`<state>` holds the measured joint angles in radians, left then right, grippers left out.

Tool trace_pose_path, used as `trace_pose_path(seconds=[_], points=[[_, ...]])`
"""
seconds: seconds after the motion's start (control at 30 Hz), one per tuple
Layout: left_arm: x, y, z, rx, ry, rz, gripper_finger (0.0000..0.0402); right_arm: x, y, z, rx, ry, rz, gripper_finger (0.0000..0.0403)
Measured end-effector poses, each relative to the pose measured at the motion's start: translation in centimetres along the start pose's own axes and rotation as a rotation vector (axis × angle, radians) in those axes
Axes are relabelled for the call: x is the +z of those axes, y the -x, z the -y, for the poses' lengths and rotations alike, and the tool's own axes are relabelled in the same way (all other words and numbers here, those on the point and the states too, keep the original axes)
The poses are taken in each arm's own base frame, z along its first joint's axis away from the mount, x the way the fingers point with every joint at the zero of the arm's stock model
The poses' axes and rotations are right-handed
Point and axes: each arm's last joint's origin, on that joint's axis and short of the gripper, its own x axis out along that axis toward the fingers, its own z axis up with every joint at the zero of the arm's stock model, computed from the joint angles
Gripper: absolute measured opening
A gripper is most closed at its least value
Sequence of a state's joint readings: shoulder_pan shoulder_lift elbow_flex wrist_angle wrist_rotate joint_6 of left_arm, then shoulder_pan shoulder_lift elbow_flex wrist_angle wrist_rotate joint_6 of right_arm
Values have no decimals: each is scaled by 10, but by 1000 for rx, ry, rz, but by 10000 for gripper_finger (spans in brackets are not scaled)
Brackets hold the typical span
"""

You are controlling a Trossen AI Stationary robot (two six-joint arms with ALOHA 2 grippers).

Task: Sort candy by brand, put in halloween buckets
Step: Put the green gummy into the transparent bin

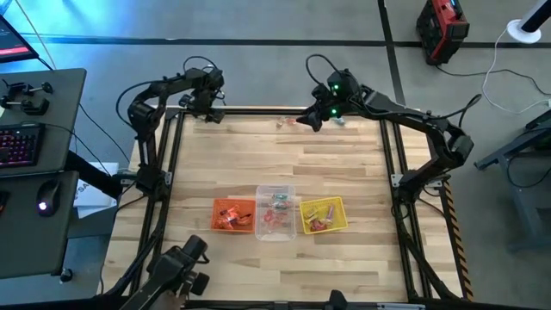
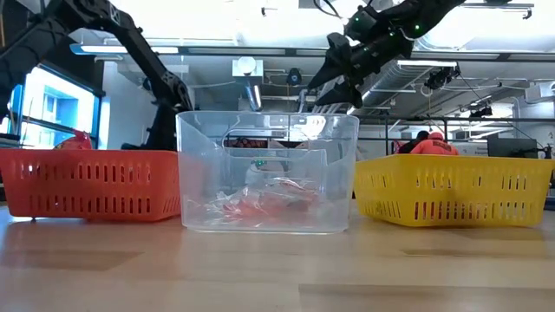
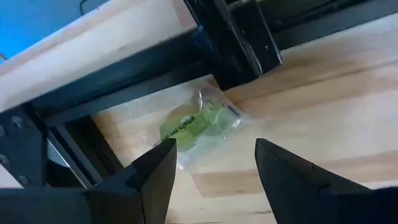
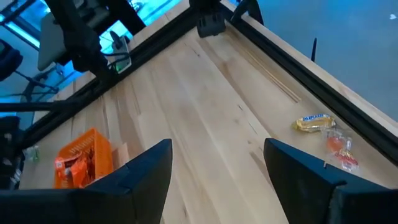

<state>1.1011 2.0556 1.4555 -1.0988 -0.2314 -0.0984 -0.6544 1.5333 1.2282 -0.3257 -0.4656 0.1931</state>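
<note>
A green-wrapped candy (image 3: 199,124) lies flat on the wood by the table's far left corner, next to the black frame. My left gripper (image 3: 214,163) hovers over it, open, with a finger on either side and touching nothing; it also shows at the far left corner (image 1: 207,108). My right gripper (image 1: 310,119) is open above the middle of the far edge and held high (image 2: 342,74). A yellow-wrapped candy (image 4: 314,122) and a red-orange candy (image 4: 339,148) lie near that edge (image 1: 284,121). The orange bucket (image 1: 232,215), clear bucket (image 1: 275,213) and yellow bucket (image 1: 323,215) stand in a row near the front, each holding candy.
A black frame rail (image 1: 275,110) runs along the far edge and down both sides of the table. Bare wood (image 1: 275,159) lies between the far candies and the buckets. A desk with a keyboard (image 1: 21,142) stands to the left. A person in red (image 2: 431,143) is in the room behind.
</note>
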Motion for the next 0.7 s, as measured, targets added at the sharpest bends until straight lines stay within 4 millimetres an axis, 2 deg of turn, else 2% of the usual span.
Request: trace_pose_path(seconds=[0.23, 0.33, 0.43, 0.6, 0.7], points=[[9, -3, 0, 39, -32, 74, 208, 0, 0, 1, -33, -16, 9, 248], [9, -4, -4, 39, -48, 67, 194, 1, 0, 1, -54, -35, 14, 248], [8, -5, -7, 35, -47, 55, 146, 1, 0, 2, -63, -36, 16, 248], [6, -1, -6, 24, -62, 48, 21, 1, 0, 2, -70, -37, 18, 248], [2, 8, -6, -19, -41, 67, 15, 1, 0, 2, -70, -36, 18, 248]])
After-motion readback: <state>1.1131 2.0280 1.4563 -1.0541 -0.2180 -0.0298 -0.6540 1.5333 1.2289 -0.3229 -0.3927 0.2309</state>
